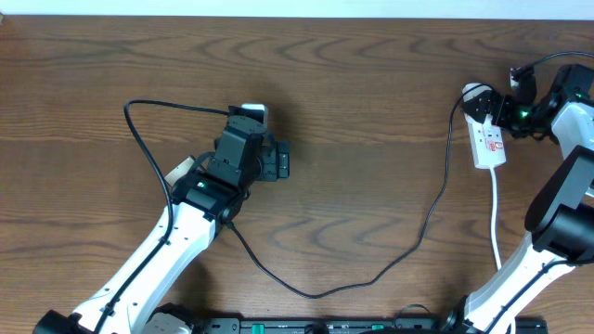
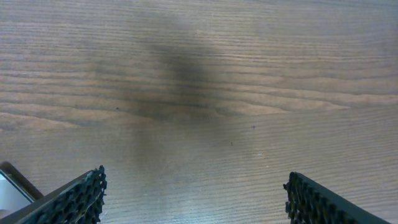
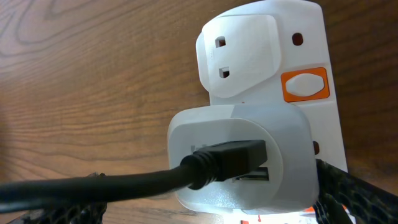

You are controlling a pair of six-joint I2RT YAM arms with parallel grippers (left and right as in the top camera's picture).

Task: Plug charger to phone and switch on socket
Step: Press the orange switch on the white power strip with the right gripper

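The socket [image 1: 486, 139] is a white power strip at the far right. In the right wrist view [image 3: 267, 56] it carries a white adapter [image 3: 242, 134] with the charger's black cable [image 3: 93, 186] plugged in, next to an orange switch [image 3: 305, 85]. The charger cable [image 1: 306, 291] runs across the table to under my left arm; its plug tip is hidden. My right gripper [image 1: 503, 109] [image 3: 199, 208] is open, with its fingers on either side of the adapter. My left gripper [image 1: 275, 160] [image 2: 196, 199] is open and empty over bare wood. The phone is mostly hidden; a glossy corner [image 2: 11, 186] shows.
The strip's white cord [image 1: 495, 218] runs toward the front edge beside my right arm. A small white part [image 1: 252, 112] shows at the far side of my left wrist. The wooden table [image 1: 371, 74] stretches between the two arms.
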